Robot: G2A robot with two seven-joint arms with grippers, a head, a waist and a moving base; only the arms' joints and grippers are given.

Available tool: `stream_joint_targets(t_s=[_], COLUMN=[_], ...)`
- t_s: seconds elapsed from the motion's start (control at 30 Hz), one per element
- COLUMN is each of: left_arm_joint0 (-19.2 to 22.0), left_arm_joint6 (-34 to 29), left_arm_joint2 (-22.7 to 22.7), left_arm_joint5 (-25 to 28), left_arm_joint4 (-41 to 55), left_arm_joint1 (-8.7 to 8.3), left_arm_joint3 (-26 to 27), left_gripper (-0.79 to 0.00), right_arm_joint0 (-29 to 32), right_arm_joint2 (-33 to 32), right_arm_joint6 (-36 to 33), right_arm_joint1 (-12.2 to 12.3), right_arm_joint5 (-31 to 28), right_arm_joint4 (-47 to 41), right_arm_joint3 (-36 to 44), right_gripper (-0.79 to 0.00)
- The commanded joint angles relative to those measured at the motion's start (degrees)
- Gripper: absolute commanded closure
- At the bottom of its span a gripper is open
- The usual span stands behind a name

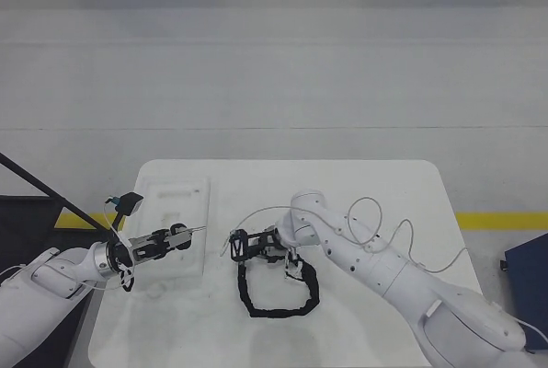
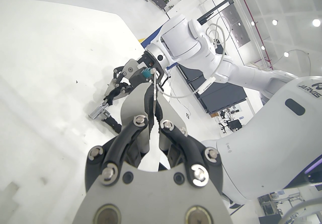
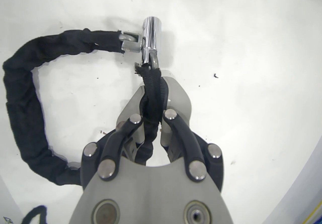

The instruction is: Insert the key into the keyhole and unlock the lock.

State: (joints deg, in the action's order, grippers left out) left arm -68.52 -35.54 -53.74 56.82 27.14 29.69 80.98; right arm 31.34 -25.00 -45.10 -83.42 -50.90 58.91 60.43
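White arms point(image 1: 384, 267), silver screws point(image 3: 197, 169)

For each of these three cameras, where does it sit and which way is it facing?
Top view: above the arms, looking down at the table; both arms show, left pincer holding the key, right pincer the chain lock.
Left wrist view: on that wrist, own pincer in front, facing across the table toward the right arm.
Right wrist view: on that wrist, own pincer in front, looking down at the lock cylinder.
Shared: both wrist views show the lock cylinder and right pincer.
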Motion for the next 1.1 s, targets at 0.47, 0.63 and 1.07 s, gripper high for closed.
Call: stream_joint_targets(t_s=[0.47,0.63,1.07], left_arm_joint0=[0.0,0.0,0.0], left_arm_joint6=[0.0,0.0,0.0], left_arm_joint2=[0.0,0.0,0.0], left_arm_joint5=[0.0,0.0,0.0], left_arm_joint4=[0.0,0.0,0.0], left_arm_joint1=[0.0,0.0,0.0], left_arm_joint3=[0.0,0.0,0.0], left_gripper=[0.0,0.0,0.0], right_arm_joint0=[9.11,9.76,4.31], right_arm_joint2=[-11.82,-10.19,2.16], right_arm_joint6=[11.46,21.84,41.54], right_arm_joint1=[11.66,15.96,23.67], right_arm_joint5=[-7.1,-7.1,-7.1], right_arm_joint4=[-6.89,-13.17,-10.86], right_arm_joint3=[13.3,15.4,8.4], right_gripper=[0.0,0.0,0.0])
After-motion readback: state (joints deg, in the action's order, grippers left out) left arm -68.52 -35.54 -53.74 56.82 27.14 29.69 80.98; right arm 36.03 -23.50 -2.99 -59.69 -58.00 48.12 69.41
